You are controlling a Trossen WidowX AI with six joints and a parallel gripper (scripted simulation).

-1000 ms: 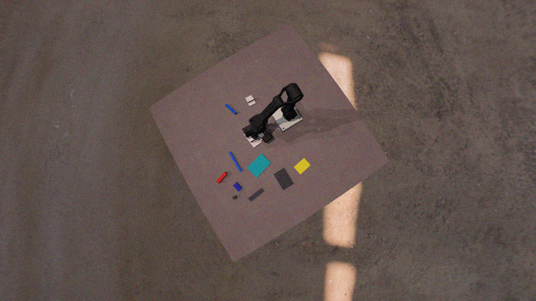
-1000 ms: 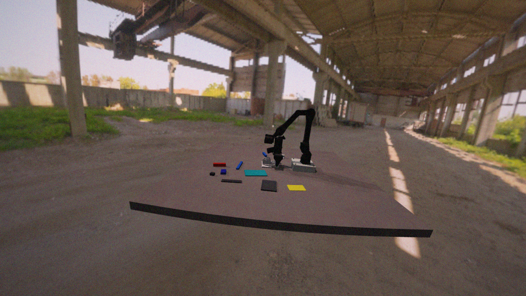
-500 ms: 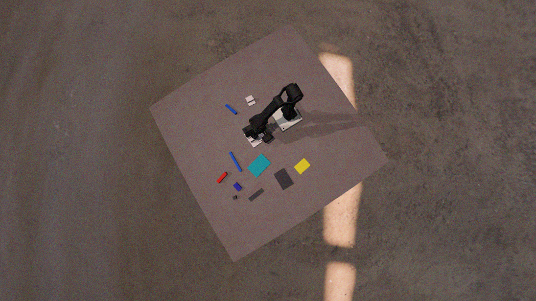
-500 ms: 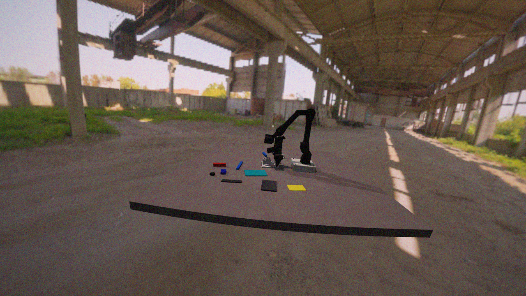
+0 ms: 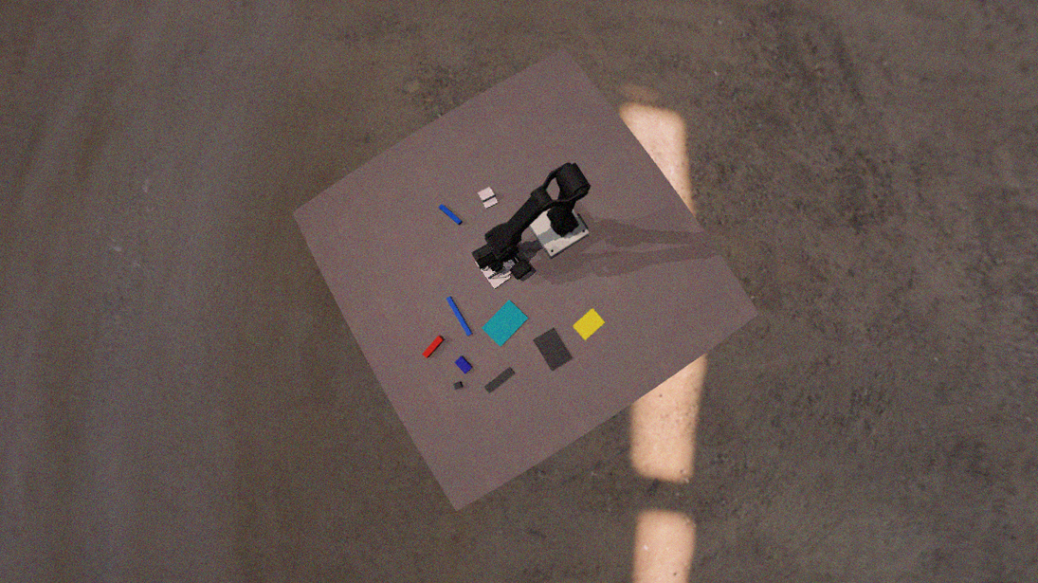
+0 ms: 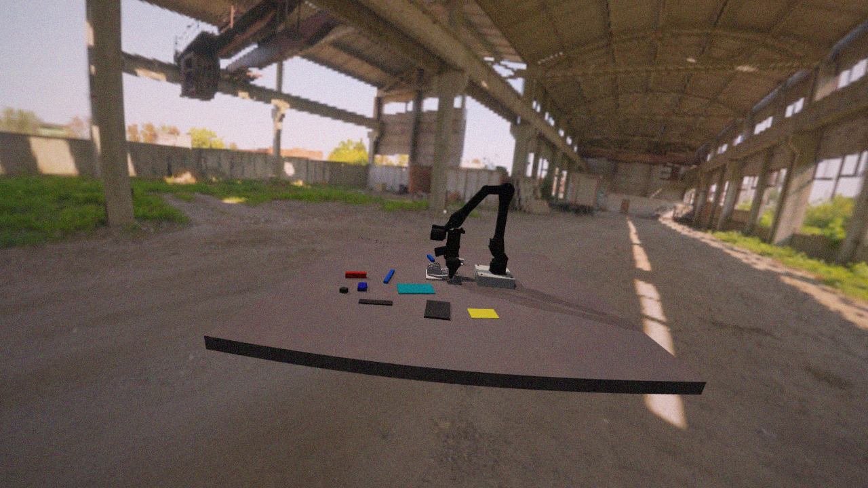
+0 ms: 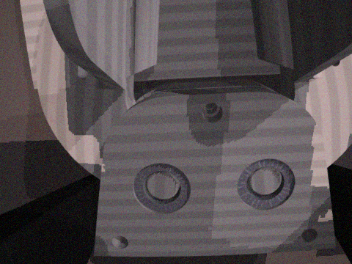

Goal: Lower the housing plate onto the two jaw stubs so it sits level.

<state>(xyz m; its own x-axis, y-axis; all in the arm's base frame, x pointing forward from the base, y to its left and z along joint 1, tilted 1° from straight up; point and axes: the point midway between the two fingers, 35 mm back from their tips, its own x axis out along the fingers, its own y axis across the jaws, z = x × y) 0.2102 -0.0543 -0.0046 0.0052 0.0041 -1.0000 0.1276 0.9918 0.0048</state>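
On the bench (image 5: 380,217) (image 6: 388,358), the black arm (image 5: 519,217) (image 6: 502,212) reaches over a pale assembly (image 5: 496,279) (image 6: 432,276) (image 7: 55,121). Its pincer (image 5: 505,265) (image 6: 451,276) (image 7: 208,180) is clamped on the housing plate (image 7: 209,224) — one finger at either side — above that assembly; whether it is seated, I cannot tell. Nearby lie a teal plate (image 5: 505,323) (image 6: 416,289), a dark plate (image 5: 552,348) (image 6: 437,309) and a smaller yellow plate (image 5: 588,324) (image 6: 483,313).

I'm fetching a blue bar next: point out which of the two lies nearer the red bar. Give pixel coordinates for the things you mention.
The longer blue bar (image 5: 458,315) (image 6: 388,276), lying between the red bar (image 5: 433,346) (image 6: 355,274) and the teal plate (image 5: 505,322) (image 6: 416,289).
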